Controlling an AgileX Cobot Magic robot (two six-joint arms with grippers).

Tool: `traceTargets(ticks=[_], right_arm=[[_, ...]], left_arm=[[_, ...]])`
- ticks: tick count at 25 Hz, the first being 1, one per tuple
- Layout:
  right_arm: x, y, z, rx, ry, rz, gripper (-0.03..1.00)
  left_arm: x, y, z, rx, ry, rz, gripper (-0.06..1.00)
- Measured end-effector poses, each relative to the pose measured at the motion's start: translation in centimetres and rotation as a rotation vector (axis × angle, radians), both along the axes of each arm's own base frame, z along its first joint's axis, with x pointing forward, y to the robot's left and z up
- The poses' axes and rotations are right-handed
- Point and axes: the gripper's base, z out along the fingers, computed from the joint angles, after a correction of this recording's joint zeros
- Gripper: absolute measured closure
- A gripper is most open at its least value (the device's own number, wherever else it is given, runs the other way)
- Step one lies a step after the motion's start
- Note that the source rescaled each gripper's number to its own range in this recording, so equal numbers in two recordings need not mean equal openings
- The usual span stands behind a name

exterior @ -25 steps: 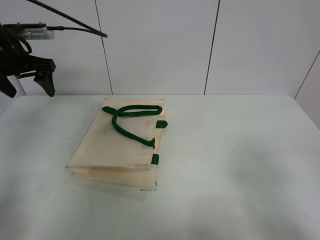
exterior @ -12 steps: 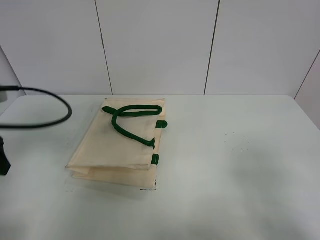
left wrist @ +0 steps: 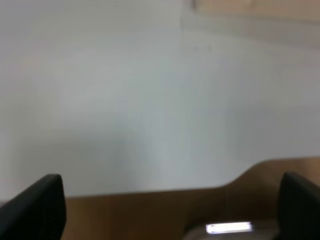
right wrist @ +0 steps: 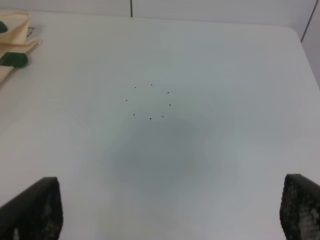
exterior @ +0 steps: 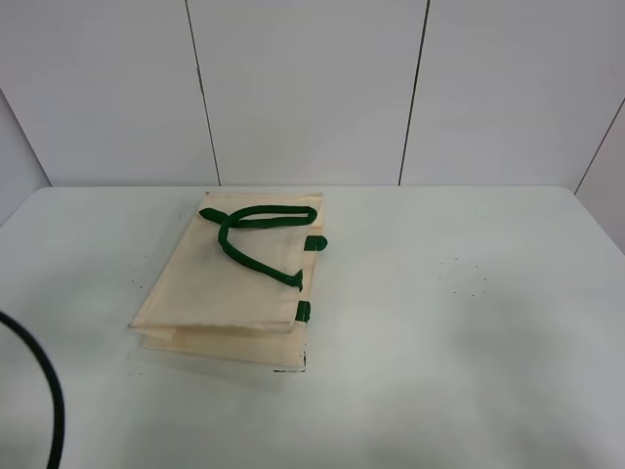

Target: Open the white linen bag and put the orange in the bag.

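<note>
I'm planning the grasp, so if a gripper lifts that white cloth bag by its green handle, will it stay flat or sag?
Probably sag. The white linen bag lies folded flat with soft layered edges, so it looks like thin cloth with no stiffener. The green handle curls loosely, suggesting a floppy strap. Nothing bulges inside, so it is likely light and may slide if pushed.

A bare lab-style test cell: a plain white table (exterior: 469, 322) against seamed white wall panels (exterior: 303, 88).

A white table (exterior: 469, 322) stands against a white panelled wall (exterior: 303, 88).
</note>
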Motion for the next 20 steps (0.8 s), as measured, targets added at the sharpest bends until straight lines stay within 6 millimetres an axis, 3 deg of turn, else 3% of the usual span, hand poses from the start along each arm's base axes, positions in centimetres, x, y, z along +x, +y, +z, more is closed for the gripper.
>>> traceTargets(ticks=[9,15,20], right_arm=[[0.0,0.0,0.0,0.000,0.000,0.000,-0.03],[0.0,0.0,0.0,0.000,0.000,0.000,-0.03],[0.0,0.0,0.0,0.000,0.000,0.000,-0.03]], left_arm=[[-4.1,0.2,0.7,-0.014,-0.283,0.000,-0.04],[-5.6,0.2,0.6,-0.018,-0.387,0.000,-0.04],[-5.7,0.3,0.6,-0.017,-0.388,0.000,-0.04]])
